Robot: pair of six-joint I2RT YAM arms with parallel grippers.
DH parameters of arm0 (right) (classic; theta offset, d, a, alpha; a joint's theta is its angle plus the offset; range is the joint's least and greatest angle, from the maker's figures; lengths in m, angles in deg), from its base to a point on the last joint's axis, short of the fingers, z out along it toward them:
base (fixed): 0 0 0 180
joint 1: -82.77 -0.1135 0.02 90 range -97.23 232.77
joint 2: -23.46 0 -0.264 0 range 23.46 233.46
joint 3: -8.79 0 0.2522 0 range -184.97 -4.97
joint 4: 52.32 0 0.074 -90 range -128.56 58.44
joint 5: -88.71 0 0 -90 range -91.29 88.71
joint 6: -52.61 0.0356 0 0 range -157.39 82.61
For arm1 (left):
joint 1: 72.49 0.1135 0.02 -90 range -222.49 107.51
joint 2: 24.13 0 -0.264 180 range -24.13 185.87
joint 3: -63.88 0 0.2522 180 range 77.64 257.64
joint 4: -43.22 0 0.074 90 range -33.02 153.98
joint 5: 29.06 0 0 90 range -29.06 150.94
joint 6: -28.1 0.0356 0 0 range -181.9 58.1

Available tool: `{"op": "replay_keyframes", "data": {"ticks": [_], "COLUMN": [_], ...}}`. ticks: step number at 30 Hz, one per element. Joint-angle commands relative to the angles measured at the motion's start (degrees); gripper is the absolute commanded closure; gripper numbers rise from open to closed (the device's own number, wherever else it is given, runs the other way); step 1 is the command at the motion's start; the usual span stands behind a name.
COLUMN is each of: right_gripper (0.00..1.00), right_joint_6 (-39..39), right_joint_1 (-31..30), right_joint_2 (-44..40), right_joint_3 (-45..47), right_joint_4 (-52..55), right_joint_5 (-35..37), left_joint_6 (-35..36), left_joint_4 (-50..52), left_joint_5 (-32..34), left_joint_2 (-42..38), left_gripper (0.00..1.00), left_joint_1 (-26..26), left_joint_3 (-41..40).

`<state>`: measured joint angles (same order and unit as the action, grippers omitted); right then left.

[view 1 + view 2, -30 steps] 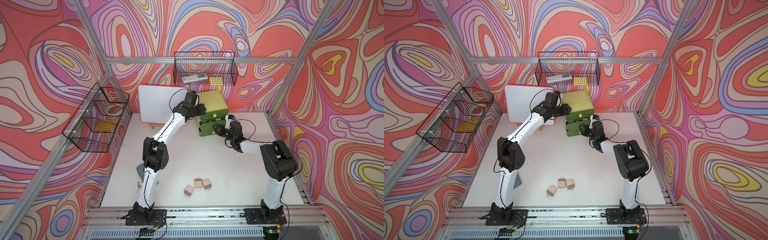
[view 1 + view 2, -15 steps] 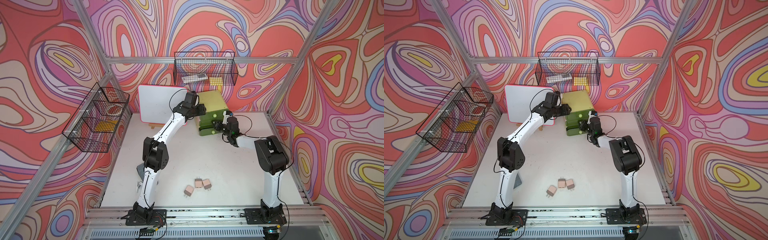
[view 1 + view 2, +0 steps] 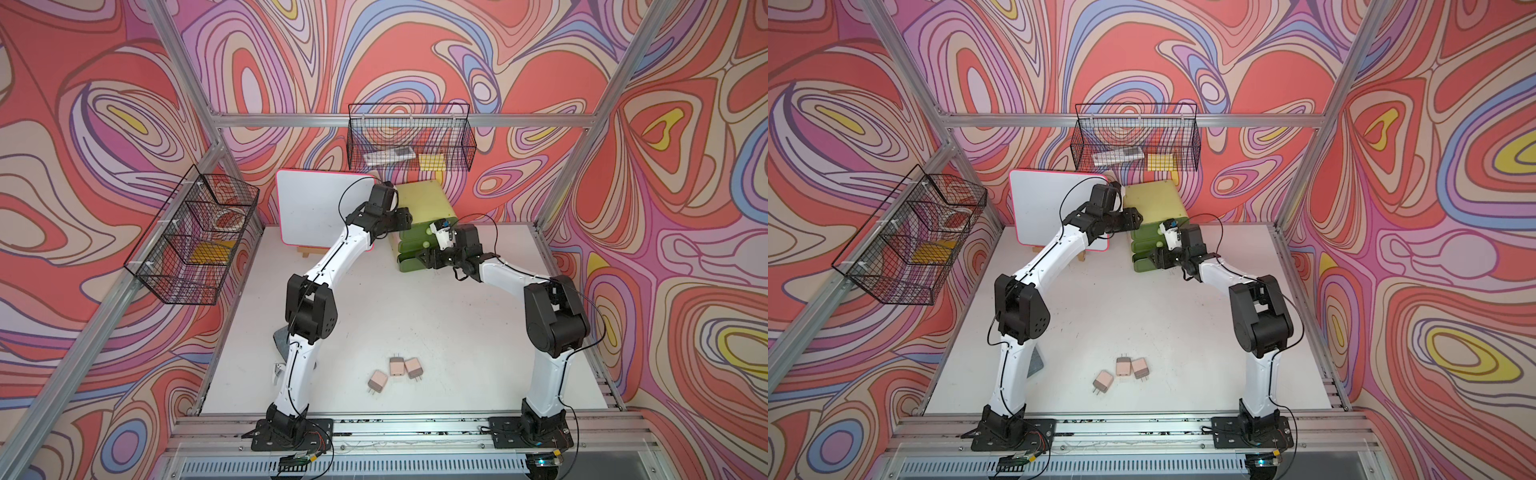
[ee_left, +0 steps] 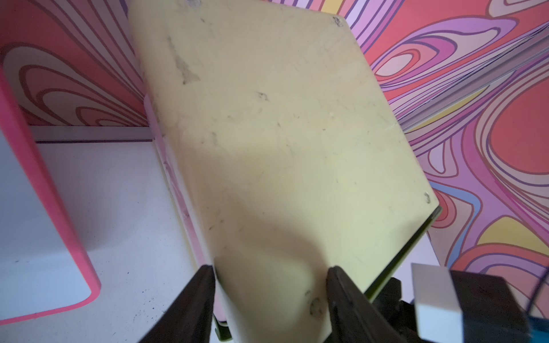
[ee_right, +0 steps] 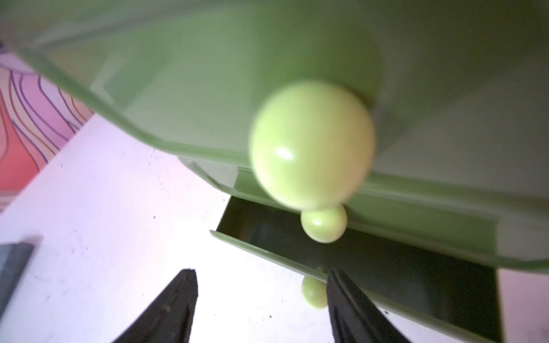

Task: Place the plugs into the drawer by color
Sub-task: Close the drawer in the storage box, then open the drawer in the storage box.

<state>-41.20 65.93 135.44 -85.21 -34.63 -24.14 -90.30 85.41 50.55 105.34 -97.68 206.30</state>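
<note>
The drawer (image 3: 419, 203) (image 3: 1154, 201), a pale yellow-green chest with olive drawers, stands at the back of the table. My left gripper (image 3: 405, 218) (image 4: 270, 270) is part open around the front corner of the drawer's top (image 4: 282, 133). My right gripper (image 3: 428, 257) (image 5: 261, 297) is open in front of the ball knobs (image 5: 312, 145), holding nothing. The lowest knob (image 5: 314, 292) sits just beside one finger (image 5: 347, 308). The bottom drawer stands slightly out, its dark inside (image 5: 371, 264) showing. Three pale pink plugs (image 3: 377, 380) (image 3: 397, 366) (image 3: 413, 368) lie near the front edge in both top views.
A white board with a pink rim (image 3: 320, 212) leans left of the chest. Black wire baskets hang on the back wall (image 3: 409, 141) and left wall (image 3: 195, 241). A grey object (image 3: 280, 340) lies behind the left arm.
My right gripper moved in toward the chest as a pulled-out drawer slid back, then its jaws opened off the knob. The left gripper kept its place at the chest.
</note>
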Motion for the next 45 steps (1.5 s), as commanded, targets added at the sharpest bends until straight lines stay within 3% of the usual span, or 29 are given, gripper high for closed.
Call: {"op": "replay_keyframes", "data": {"ticks": [1, 7, 13, 25, 45], "right_gripper": [0.24, 0.14, 0.07, 0.07, 0.03], "right_joint_6": [-25.3, -49.4, -60.3, -69.7, -73.0], "right_joint_1": [0.4, 0.6, 1.1, 1.3, 0.1], "right_joint_2": [-3.4, -6.3, -3.4, 6.8, 13.3], "right_joint_3": [2.2, 5.0, -2.1, -13.4, -16.4], "right_joint_4": [12.8, 15.1, 22.9, 26.9, 21.7], "right_joint_5": [-1.2, 2.3, 2.5, 7.6, 9.0], "left_joint_6": [1.7, 2.5, 2.4, 1.9, 1.8], "left_joint_4": [5.4, 6.0, 6.1, 5.2, 5.5], "left_joint_5": [0.1, 1.1, 1.1, 0.2, 0.0], "left_joint_2": [-0.6, -0.7, -0.3, 0.3, 0.8], "left_gripper": [0.41, 0.41, 0.41, 0.41, 0.41], "left_joint_1": [-0.2, -0.2, -0.2, 0.4, 0.7], "left_joint_3": [0.5, 0.5, 0.4, 0.5, 0.6]}}
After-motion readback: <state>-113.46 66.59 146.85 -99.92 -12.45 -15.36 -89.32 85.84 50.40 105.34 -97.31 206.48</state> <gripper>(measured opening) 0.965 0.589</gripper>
